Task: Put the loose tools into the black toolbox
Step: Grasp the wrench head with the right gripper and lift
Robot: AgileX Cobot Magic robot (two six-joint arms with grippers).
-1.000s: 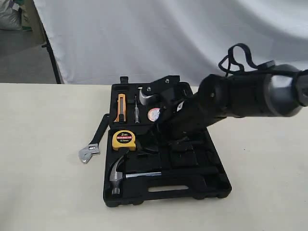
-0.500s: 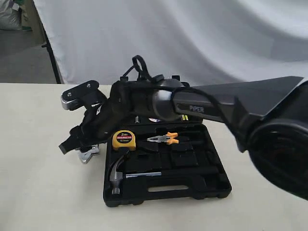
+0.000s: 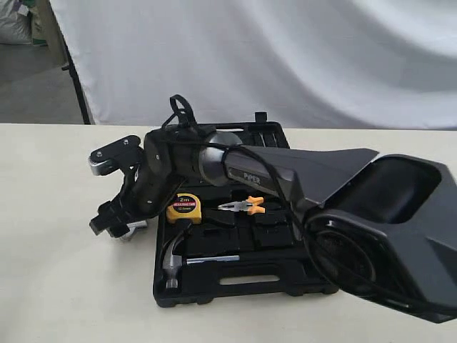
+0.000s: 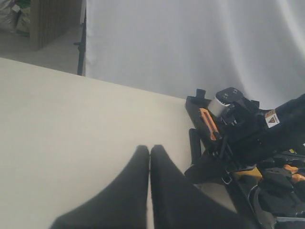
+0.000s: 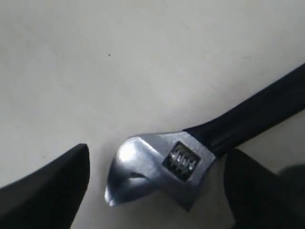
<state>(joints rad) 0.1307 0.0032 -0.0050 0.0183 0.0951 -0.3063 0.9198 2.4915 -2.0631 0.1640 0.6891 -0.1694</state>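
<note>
Silver-headed and black-handled, the adjustable wrench point(image 5: 162, 167) lay flat on the pale tabletop point(image 3: 57, 286), just outside the left edge of the open black toolbox point(image 3: 243, 289). The right tool point(image 5: 157, 152) hung low over it, its fingers spread wide with the wrench head between them and nothing pinched. The right arm point(image 3: 285, 179) reached across the box and bore the word "PIPER". Inside the box, a yellow tape measure point(image 3: 184, 207) read "2m". Orange-handled pliers point(image 3: 244, 206) lay beside it, and the claw hammer point(image 3: 173, 261) sat in the front recess. The left tool point(image 4: 149, 152) had its fingers pressed together, empty, over bare tabletop.
</note>
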